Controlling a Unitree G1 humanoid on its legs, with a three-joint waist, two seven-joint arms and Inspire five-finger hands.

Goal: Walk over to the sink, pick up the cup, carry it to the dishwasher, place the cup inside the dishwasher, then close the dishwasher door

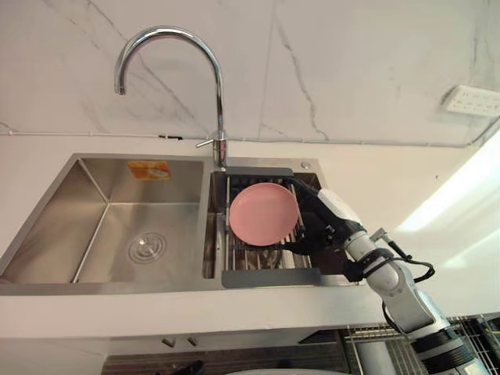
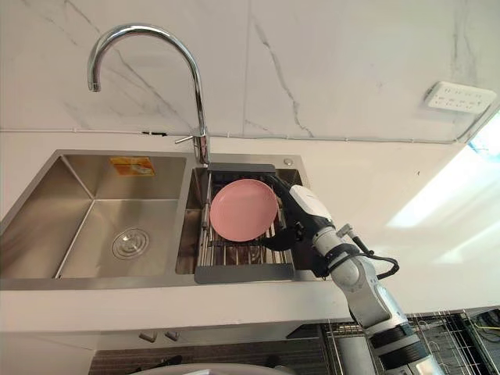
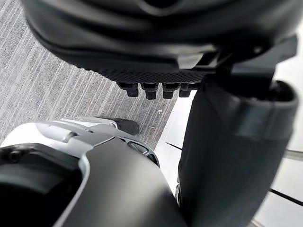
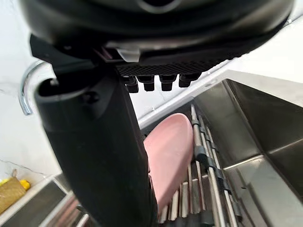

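A pink round dish [image 1: 263, 212] leans on a grey roll-up rack [image 1: 269, 277] over the right basin of a steel double sink [image 1: 109, 226]. It looks shallow, like a plate or bowl. My right hand [image 1: 324, 215] is at the dish's right rim. Its fingers reach over the rack behind the dish, and its thumb [image 4: 99, 156] lies along the near side of the dish [image 4: 173, 151]. The fingers look straight and do not visibly clamp the rim. My left hand [image 3: 232, 156] hangs low over grey floor, fingers relaxed and holding nothing.
A tall curved faucet [image 1: 211, 78] rises behind the divider between the basins. The left basin has a round drain [image 1: 146, 248]. White counter surrounds the sink, with a wall socket [image 1: 473, 100] at the upper right. A wire rack [image 1: 469, 332] shows below the counter at the lower right.
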